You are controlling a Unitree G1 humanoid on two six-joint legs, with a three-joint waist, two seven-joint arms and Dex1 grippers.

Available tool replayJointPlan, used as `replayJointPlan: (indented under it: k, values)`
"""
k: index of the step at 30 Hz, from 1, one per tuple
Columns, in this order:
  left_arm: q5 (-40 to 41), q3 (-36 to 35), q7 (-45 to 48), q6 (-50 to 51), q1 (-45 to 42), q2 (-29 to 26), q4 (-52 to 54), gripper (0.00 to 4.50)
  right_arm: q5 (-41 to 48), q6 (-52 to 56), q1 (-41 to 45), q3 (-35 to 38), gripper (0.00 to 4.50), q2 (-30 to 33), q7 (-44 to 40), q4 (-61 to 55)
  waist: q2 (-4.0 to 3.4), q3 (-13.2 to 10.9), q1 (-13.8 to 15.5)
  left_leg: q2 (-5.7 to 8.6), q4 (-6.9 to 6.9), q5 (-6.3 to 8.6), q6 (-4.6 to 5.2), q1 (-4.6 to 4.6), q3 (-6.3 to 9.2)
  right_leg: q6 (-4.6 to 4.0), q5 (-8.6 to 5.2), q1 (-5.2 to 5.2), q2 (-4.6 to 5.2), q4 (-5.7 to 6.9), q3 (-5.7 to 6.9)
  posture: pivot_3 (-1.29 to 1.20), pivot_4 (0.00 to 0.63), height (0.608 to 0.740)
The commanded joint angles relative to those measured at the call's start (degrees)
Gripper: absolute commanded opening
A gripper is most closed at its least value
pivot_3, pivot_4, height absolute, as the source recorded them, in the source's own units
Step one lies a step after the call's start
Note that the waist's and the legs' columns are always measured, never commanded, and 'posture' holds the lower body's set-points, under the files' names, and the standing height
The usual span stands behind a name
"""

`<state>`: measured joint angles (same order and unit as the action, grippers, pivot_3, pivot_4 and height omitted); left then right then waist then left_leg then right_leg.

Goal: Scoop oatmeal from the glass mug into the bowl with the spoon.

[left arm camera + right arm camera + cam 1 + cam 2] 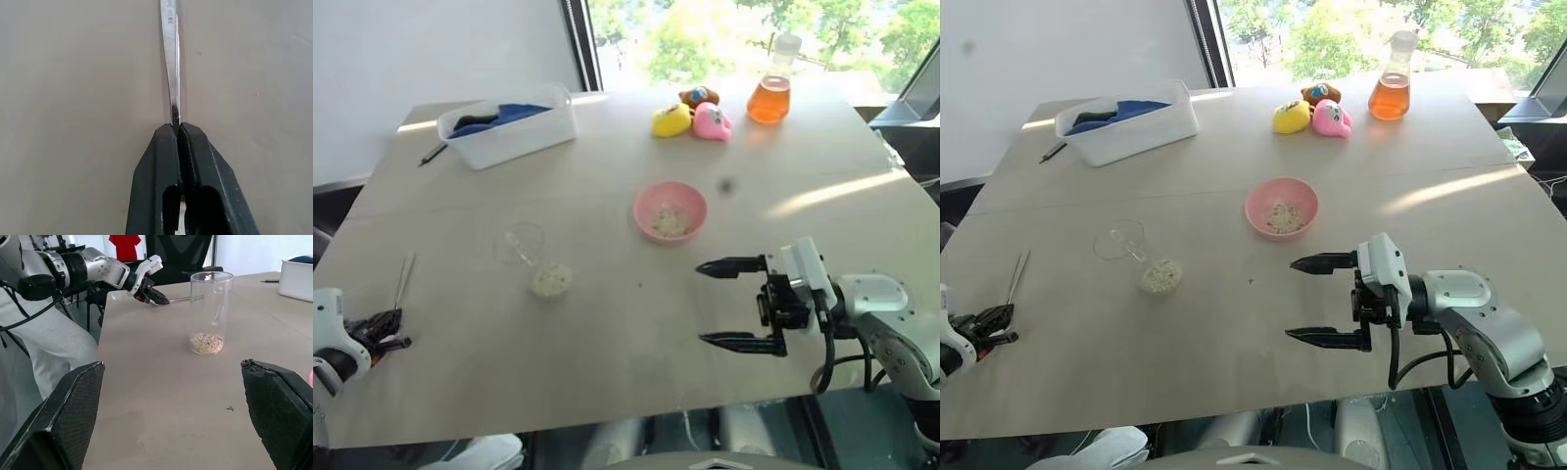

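Pinching the spoon [403, 279] by its neck, the left gripper [178, 128] sits well left of the glass mug [536, 260]. Some oatmeal [670, 222] already lies in the bowl [670, 211] (more waits in the mug). The right gripper [732, 305] hangs wide apart, empty.

A white tub [514, 130], toys [693, 118], an orange flask [770, 95].

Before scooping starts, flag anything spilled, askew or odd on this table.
Nothing spilled or askew: the glass mug stands upright with oatmeal inside, the bowl sits level. Only a tiny dark speck lies on the table nearby.
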<state>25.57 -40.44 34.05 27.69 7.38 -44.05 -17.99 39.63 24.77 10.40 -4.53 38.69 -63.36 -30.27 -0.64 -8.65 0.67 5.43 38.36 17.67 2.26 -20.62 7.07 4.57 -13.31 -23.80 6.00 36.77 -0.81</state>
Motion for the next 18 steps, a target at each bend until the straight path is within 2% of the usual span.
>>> replayJointPlan:
  k: [1, 4, 8, 13, 18]
  values:
    - [1.1, -2.5, -0.4, -4.1, -0.4, 0.9, 4.7, 0.06, 0.2, 0.7, 1.9, 0.0, 4.5, -0.6, 1.0, 0.4, 0.19, 0.0, 0.1, -0.01, 0.0, 0.0, 0.0, -0.01, 0.01, 0.0, 0.0, 0.0, 0.0, 0.0, 0.0, 0.0, 0.15, 0.74]
    - [2.0, -3.3, -1.7, -4.9, -3.1, 0.1, 7.6, 0.06, -0.3, 1.6, 3.6, -0.4, 4.5, -1.3, 2.0, 1.6, 0.92, 0.0, 0.2, -0.02, 0.06, -0.01, -0.02, -0.09, 0.19, -0.01, 0.0, -0.01, -0.01, 0.0, 0.03, 0.0, 0.15, 0.74]
    - [1.9, -1.5, -1.9, -6.7, -9.1, -1.8, 10.7, 0.06, 0.2, 3.8, 7.0, 0.1, 4.5, -3.7, 5.7, 3.6, 1.38, 0.0, 0.1, -0.01, 0.09, -0.01, -0.03, -0.11, 0.25, -0.02, 0.01, -0.01, -0.02, -0.03, 0.09, 0.0, 0.15, 0.74]
    - [0.3, 3.2, -0.9, -10.7, -18.2, -4.0, 13.2, 0.06, 0.9, 10.5, 14.1, 3.5, 4.5, -8.9, 18.8, 6.6, 1.4, 0.0, 0.0, 0.02, 0.09, -0.01, -0.03, -0.16, 0.19, -0.04, 0.02, -0.1, -0.03, -0.03, 0.18, 0.0, 0.15, 0.74]
    - [0.5, 8.8, 0.3, -10.5, -27.2, -5.7, 17.3, 0.06, 7.5, 17.6, 22.2, 8.4, 4.5, -13.9, 28.4, 7.6, 1.41, -0.1, -0.3, 0.04, 0.08, -0.02, -0.02, -0.41, 0.15, -0.04, 0.02, -0.35, -0.09, -0.02, 0.15, 0.0, 0.15, 0.74]
